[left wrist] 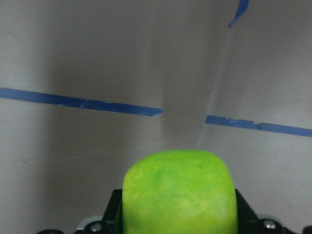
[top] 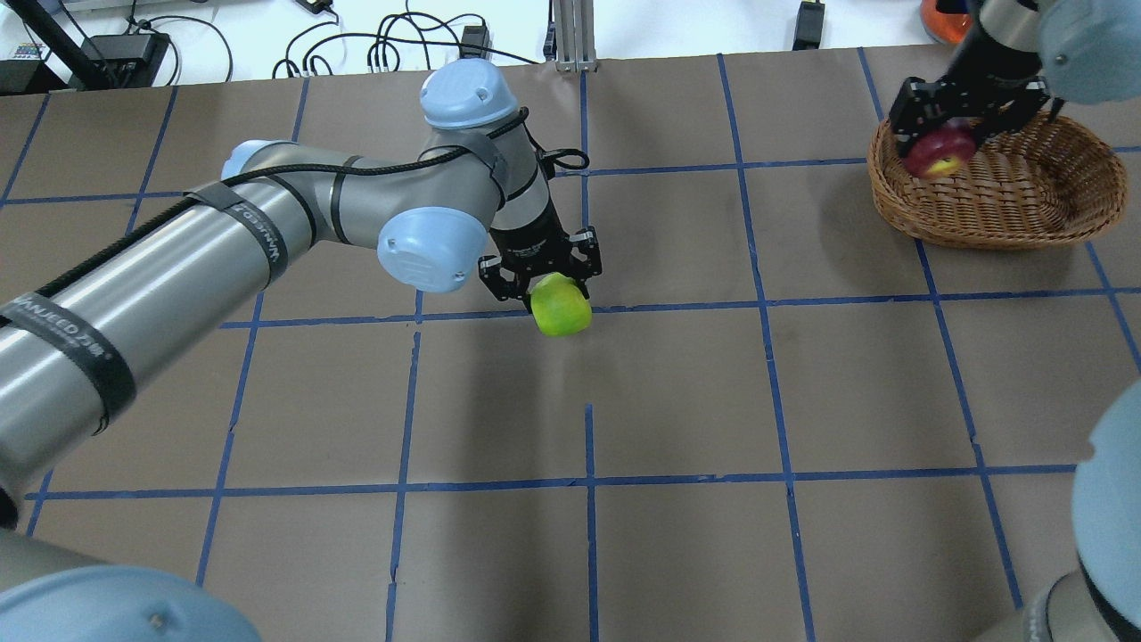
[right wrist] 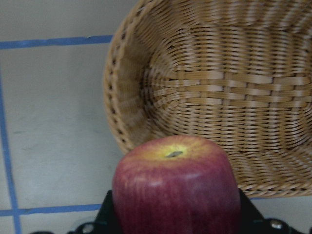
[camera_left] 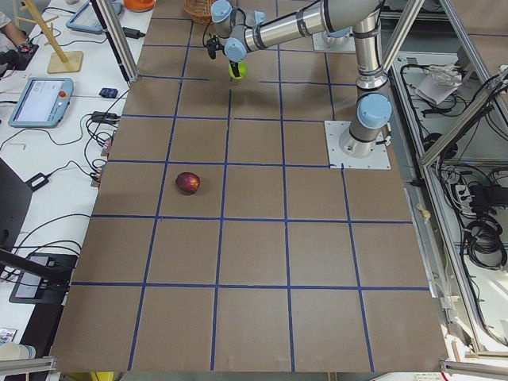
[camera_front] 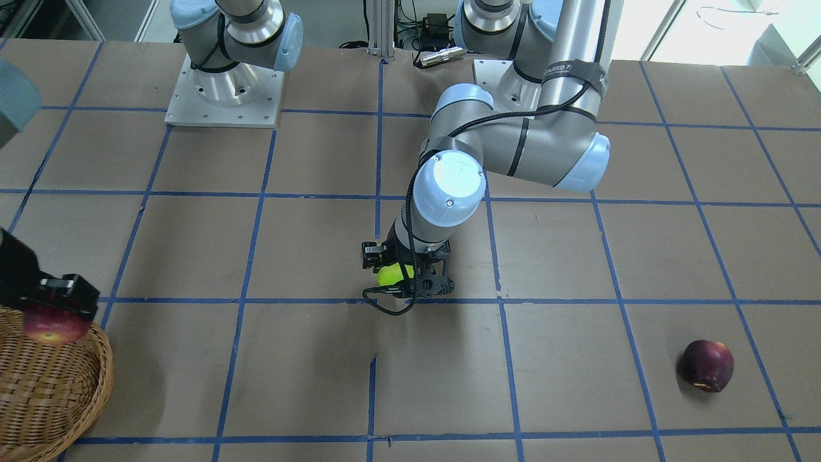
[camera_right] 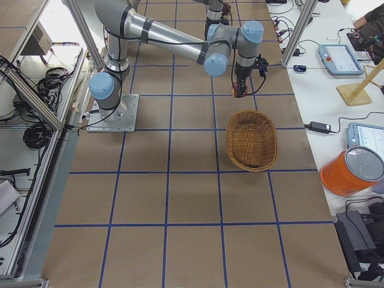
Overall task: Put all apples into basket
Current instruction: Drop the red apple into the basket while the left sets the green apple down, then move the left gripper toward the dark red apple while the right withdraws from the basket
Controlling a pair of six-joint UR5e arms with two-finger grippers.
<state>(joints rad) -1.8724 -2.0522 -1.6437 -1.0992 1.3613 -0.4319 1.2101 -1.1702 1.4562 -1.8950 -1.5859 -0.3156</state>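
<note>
The bench (top: 677, 401), covered in brown sheet with a blue tape grid, carries all task items. The left arm (top: 178, 259) reaches to the bench centre, and the right arm (camera_right: 174, 42) extends toward the end of the bench on the robot's right. The basket (top: 980, 223) stands at that end and holds no apple. Three apples are present. The dark maroon apple (camera_front: 707, 366) lies alone on the bench, on the robot's left toward the operators' side, well apart from the basket and from both arms. The red apple (top: 938, 153) is gripped by the right fingers (top: 907, 125), which are clenched on its sides. It hangs at the basket rim on the side nearest the bench centre, and in the right wrist view the basket bowl lies just ahead of it, so it does not appear to be over the bowl. The yellow-green apple (top: 562, 308) is gripped by the left fingers (top: 581, 266), likewise clenched on it. Judging by its shadow, it is raised clear of the bench near the centre. Step in hand: both arms are carrying, the right near delivery and the left about to set its apple down near the bench centre. Next move: advance the right arm until the red apple is over the bowl, lower it, then let go. The left arm should approach only after the right arm clears the basket, to avoid contact between the arms. The dark maroon apple remains to be collected.
</note>
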